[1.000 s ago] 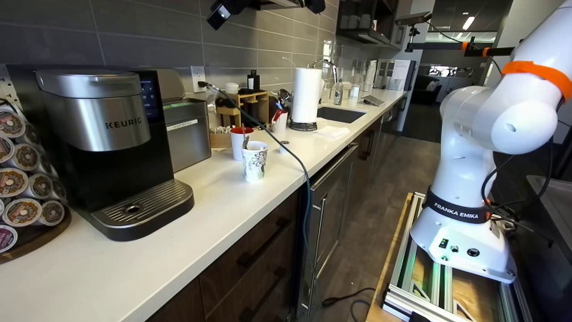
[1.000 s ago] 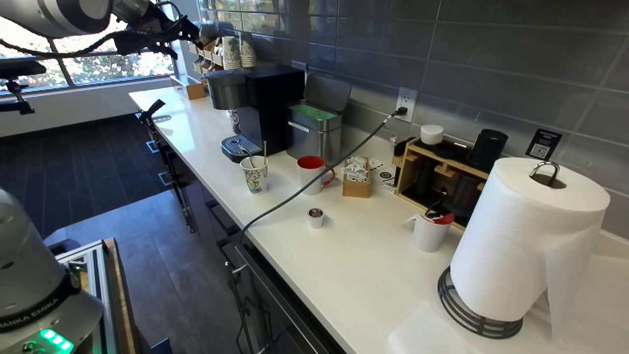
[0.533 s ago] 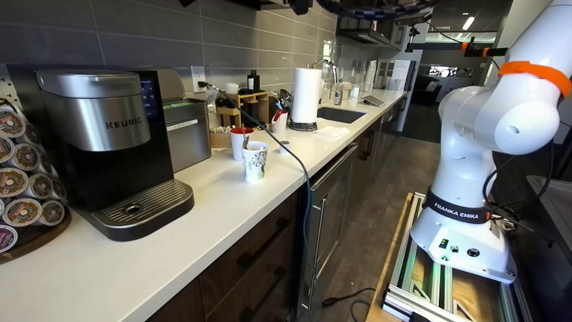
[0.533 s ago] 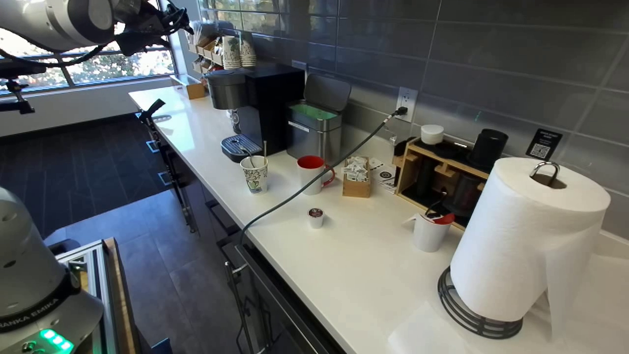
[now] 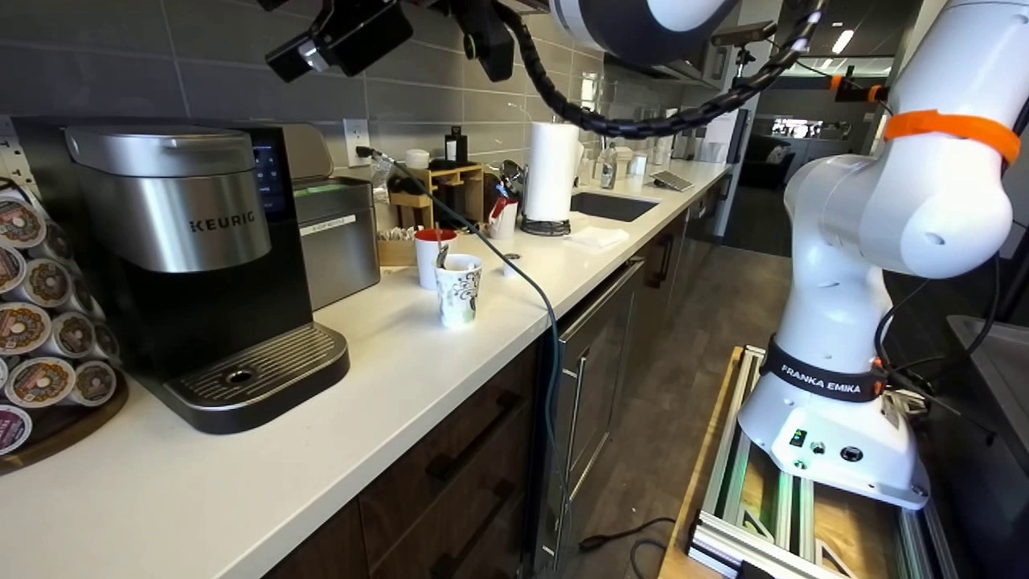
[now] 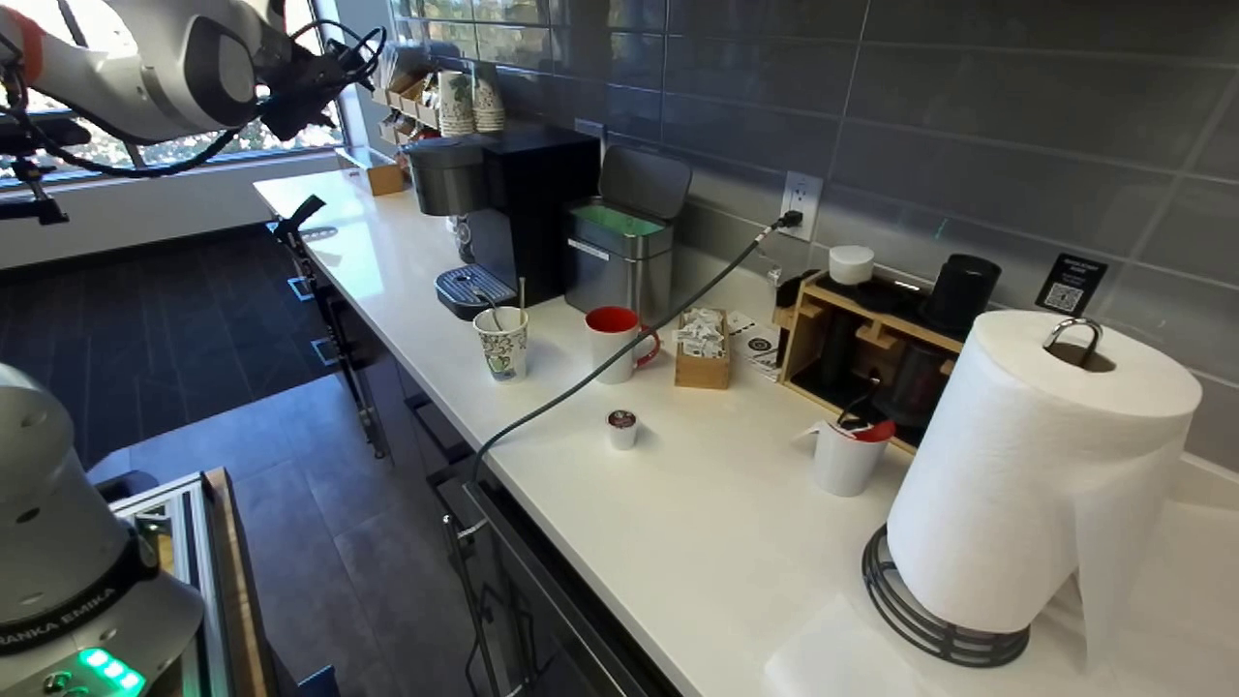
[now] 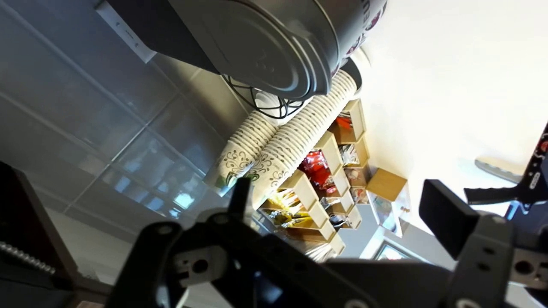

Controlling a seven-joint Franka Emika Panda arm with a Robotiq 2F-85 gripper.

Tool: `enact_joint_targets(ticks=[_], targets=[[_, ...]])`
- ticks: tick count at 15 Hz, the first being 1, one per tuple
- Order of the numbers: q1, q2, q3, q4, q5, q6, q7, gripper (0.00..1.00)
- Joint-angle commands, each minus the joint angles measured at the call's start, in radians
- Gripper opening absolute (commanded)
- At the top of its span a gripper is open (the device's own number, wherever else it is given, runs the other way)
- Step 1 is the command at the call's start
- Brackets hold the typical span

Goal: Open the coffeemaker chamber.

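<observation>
The coffeemaker (image 5: 193,229) has a brushed silver front and black sides; it also shows in an exterior view (image 6: 547,198). Its chamber is the rounded grey top head (image 5: 161,153), also in an exterior view (image 6: 450,179), with the lid down. In the wrist view the chamber's lid and front lip (image 7: 265,55) fill the top. My gripper (image 7: 346,205) is open, its two black fingers wide apart with nothing between them. In an exterior view the gripper (image 5: 378,48) hangs at the top edge, above and apart from the coffeemaker; its fingertips are partly cut off there.
A coffee pod rack (image 5: 48,322) stands beside the coffeemaker. A metal bin (image 6: 619,252) with raised lid stands on its other side. A paper cup (image 5: 458,289), a red-lined mug (image 6: 612,344) and a cable (image 6: 581,382) are nearby. Stacked cups (image 7: 295,132) stand behind.
The gripper first rose, then came lower and turned at the top of an exterior view, with more forearm and cable now showing. The wrist's angle has changed. The coffeemaker has not moved.
</observation>
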Motion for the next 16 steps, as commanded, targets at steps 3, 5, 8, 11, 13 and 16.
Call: enact_joint_targets(ticks=[3,5,8,11,13,16], targets=[[-0.049,0.112,0.018,0.069,-0.095,0.028,-0.119,1.00],[-0.090,0.143,0.043,0.092,-0.126,0.052,-0.128,1.00],[-0.191,0.172,0.092,0.120,-0.190,0.107,-0.116,1.00],[-0.279,0.181,0.151,0.120,-0.184,0.154,-0.140,1.00],[-0.327,0.168,0.201,0.099,-0.157,0.186,-0.158,1.00],[-0.395,0.132,0.284,0.055,-0.106,0.223,-0.168,1.00]])
